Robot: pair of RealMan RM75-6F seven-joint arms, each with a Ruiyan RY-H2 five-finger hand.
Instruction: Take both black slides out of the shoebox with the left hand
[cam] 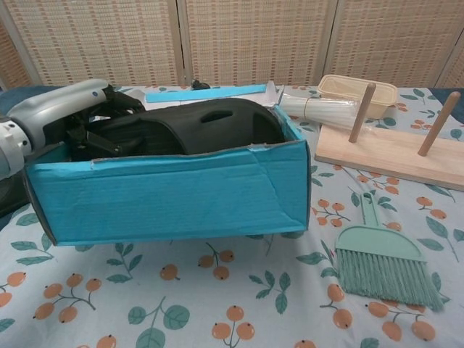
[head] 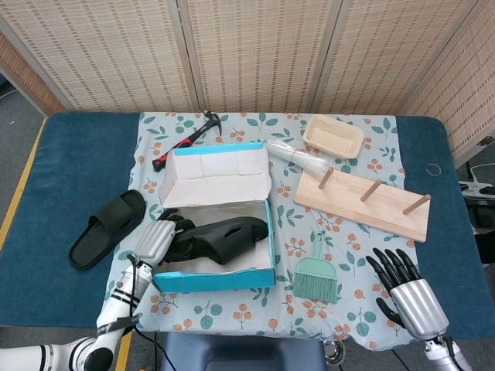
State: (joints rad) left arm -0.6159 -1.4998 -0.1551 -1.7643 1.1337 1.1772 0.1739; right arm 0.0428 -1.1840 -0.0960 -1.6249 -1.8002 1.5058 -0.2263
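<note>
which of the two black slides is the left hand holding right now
The slide in the shoebox: this black slide is gripped at its end by the left hand. The other slide lies untouched on the blue tablecloth beside the box.

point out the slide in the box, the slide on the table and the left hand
slide in the box [head: 224, 236], head view, middle of its strap
slide on the table [head: 104, 228], head view, on its strap
left hand [head: 153, 244], head view, silver back of the hand

One black slide gripped in the tilted shoebox, the other out on the bench.

A black slide [head: 220, 236] is held at its heel by the left hand [head: 155, 241] inside the teal shoebox [cam: 170, 192], whose near side is lifted. The second slide [head: 107, 229] lies flat at the box's 9 o'clock.
</note>
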